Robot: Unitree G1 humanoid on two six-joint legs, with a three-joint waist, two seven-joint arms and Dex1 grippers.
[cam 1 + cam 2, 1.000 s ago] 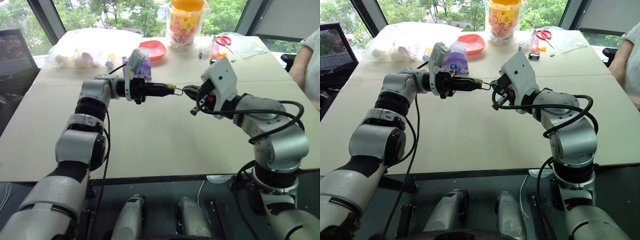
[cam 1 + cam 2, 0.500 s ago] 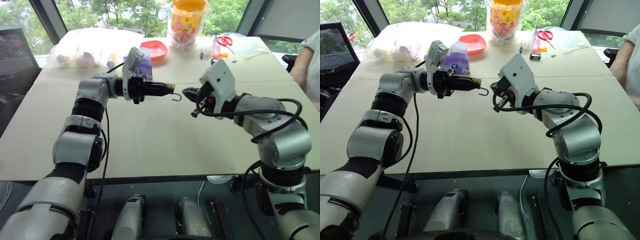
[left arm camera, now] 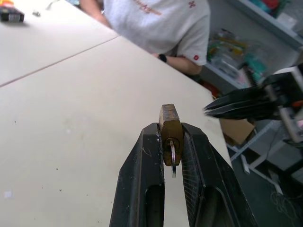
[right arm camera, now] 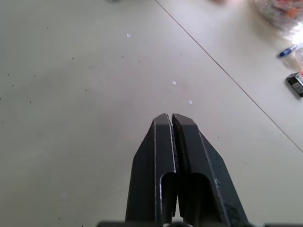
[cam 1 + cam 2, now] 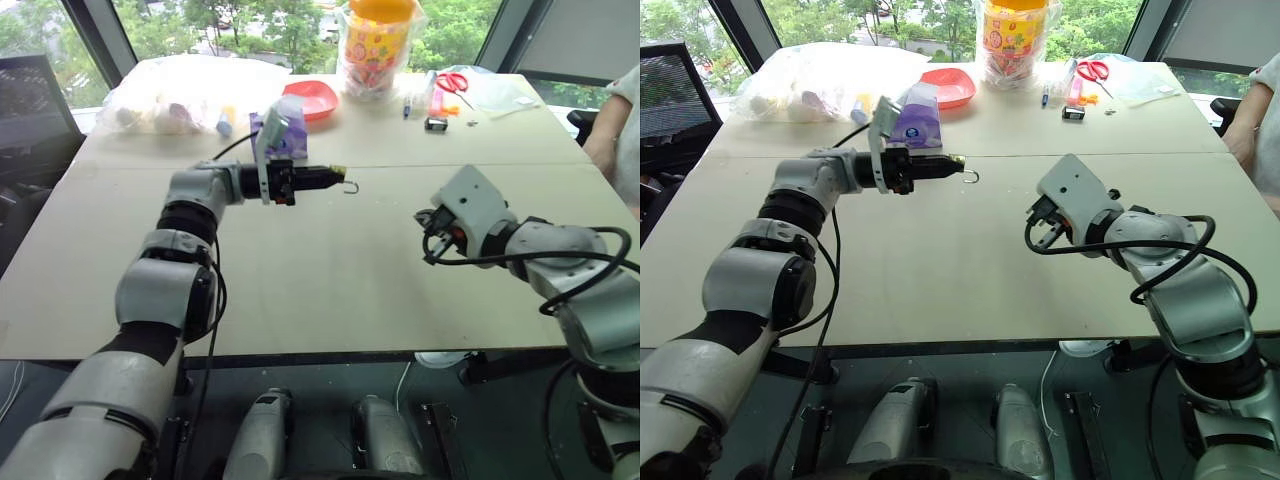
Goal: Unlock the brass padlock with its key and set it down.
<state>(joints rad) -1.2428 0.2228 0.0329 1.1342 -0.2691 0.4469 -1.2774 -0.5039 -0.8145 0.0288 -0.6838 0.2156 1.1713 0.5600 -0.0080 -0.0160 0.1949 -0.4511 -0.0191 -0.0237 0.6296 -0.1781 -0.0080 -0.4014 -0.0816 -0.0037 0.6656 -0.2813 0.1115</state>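
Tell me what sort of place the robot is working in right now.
Probably an office or lab room used for testing, not a home. A large pale table stands by tall windows with trees outside, craft odds and ends such as scissors lie at its far edge, and cluttered shelving stands behind a seated person.

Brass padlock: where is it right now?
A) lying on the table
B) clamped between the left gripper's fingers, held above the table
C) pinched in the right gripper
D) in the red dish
B: the brass padlock sits clamped between the left gripper fingers, its shackle hooking out past the tips, clear of the table.
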